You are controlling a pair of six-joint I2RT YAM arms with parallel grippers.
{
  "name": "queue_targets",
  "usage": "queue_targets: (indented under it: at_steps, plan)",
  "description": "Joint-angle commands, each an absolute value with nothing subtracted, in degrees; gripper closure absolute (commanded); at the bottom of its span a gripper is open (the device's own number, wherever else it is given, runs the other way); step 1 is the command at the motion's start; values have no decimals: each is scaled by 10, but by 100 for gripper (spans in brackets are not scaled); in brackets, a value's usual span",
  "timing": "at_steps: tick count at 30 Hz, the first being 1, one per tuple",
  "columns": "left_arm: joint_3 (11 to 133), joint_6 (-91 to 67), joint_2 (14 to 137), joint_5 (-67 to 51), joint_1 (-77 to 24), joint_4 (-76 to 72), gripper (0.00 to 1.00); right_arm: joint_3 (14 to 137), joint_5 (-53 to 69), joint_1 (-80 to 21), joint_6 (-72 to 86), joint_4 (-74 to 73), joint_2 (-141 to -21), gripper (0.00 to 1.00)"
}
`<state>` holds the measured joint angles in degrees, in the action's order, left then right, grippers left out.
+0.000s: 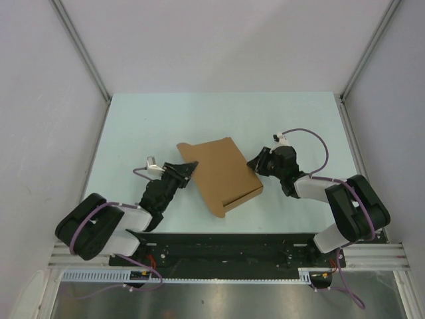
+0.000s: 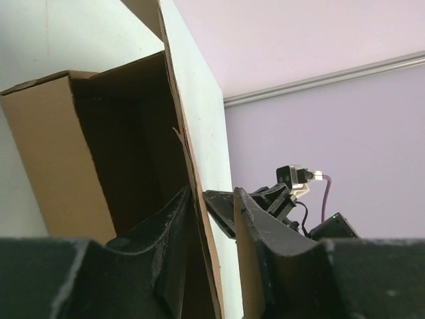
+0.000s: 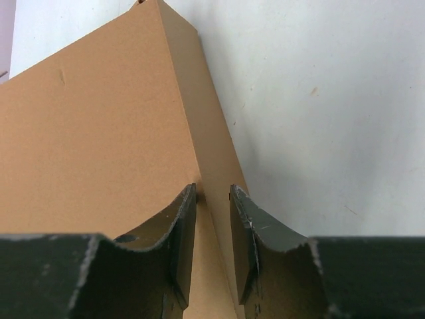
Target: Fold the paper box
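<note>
While the box (image 1: pixel 222 174) lies mid-worktop (image 1: pixel 133 126), partly folded, with a broad top panel and a raised wall along its near-right edge, both arms meet it from opposite sides. The left arm (image 1: pixel 156 196) reaches the box's left edge. In the left wrist view the left jaws stand narrow astride a thin upright panel. One finger (image 2: pixel 174 229) lies against the cardboard's inner face and the other (image 2: pixel 255 232) sits just clear of the outer face, so the panel is straddled, not pinched. Beside it the box's hollow shows dark. The right arm (image 1: pixel 299 183) meets the box's right edge. The right jaws are narrow too, set either side of the crease where top panel meets side wall. Whether they clamp cardboard I cannot tell.
</note>
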<state>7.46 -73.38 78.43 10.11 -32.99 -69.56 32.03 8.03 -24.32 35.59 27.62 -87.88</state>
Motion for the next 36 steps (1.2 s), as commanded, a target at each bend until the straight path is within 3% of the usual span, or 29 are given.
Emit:
queue_targets:
  at_steps: [1,5,11,15,17,21,25,28,36]
  plan:
    - [50,-710,727,119,-334,-647,62,286,60,-254,335,128,-929,70]
    - [39,-688,645,151,-331,-575,59,286,58,-256,338,127,-935,70]
    - [91,-641,420,280,-320,-183,56,286,52,-258,338,119,-926,67]
    - [89,-600,312,320,-300,-171,56,286,45,-263,337,119,-925,66]
    - [107,-578,331,289,-282,-206,55,286,43,-266,337,119,-924,65]
    - [197,-544,506,180,-272,-251,56,290,23,-277,336,106,-903,59]
    - [237,-533,648,92,-272,-351,61,315,-23,-302,336,58,-842,40]
    - [278,-508,720,46,-272,-381,63,344,-65,-326,334,12,-786,33]
    - [329,-454,808,27,-268,-325,66,390,-146,-378,347,-82,-672,32]
